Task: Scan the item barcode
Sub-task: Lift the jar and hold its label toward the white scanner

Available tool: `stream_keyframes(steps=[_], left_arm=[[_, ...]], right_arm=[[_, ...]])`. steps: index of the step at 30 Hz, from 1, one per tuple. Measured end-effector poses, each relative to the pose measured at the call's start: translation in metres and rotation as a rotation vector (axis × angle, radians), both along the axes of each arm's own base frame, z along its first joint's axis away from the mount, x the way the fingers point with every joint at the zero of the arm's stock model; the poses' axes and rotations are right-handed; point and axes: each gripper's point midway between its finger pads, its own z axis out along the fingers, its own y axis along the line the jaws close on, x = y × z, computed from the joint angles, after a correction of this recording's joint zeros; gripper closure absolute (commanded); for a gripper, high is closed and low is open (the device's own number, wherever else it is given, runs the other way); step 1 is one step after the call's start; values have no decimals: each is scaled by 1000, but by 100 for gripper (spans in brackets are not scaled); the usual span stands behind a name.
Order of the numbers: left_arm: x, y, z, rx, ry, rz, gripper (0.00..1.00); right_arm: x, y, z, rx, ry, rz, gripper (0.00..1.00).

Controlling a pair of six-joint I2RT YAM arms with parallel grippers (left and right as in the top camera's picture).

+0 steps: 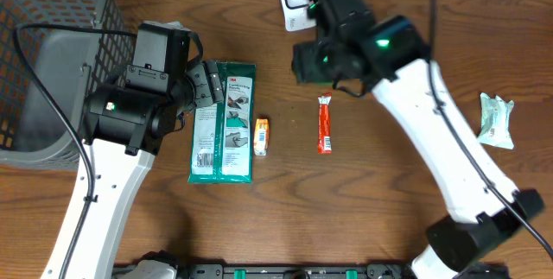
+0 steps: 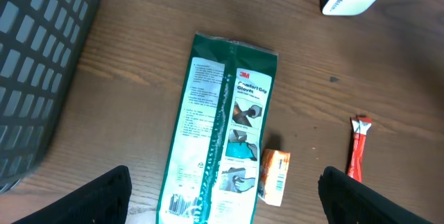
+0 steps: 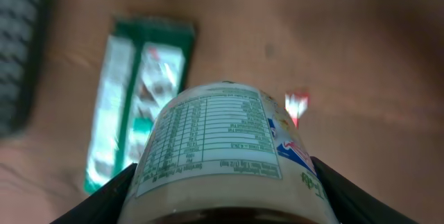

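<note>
We have the bottle [image 3: 222,134] pinched in the right gripper [image 3: 223,207], a finger pressed on either side. Its nutrition panel is turned up toward the wrist camera, and no barcode shows to us. The bottle's long axis seems to run out ahead of the fingers. The white scanner [image 1: 295,1] stands just far-left of that gripper, near the far edge of the table [image 1: 363,210], so the right arm is plainly the nearer one. We reckon a short swing and a wrist roll is called for. The left gripper [image 2: 223,200] hangs spread wide over the 3M gloves pack [image 1: 223,122], well apart from that path.
</note>
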Motion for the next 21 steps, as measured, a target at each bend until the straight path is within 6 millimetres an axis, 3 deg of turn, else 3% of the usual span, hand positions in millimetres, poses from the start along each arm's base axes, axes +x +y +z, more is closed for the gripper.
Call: stream_keyframes(steps=[3, 11, 16, 21], left_arm=[[0, 0, 0, 0, 0, 0, 14], [0, 0, 0, 0, 0, 0, 13], [0, 0, 0, 0, 0, 0, 14], [0, 0, 0, 0, 0, 0, 14]], right_arm=[[20, -3, 29, 51, -114, -20, 62], [66, -5, 63, 116, -324, -72, 66], [95, 3, 61, 108, -402, -85, 67], [137, 17, 36, 77, -472, -72, 70]])
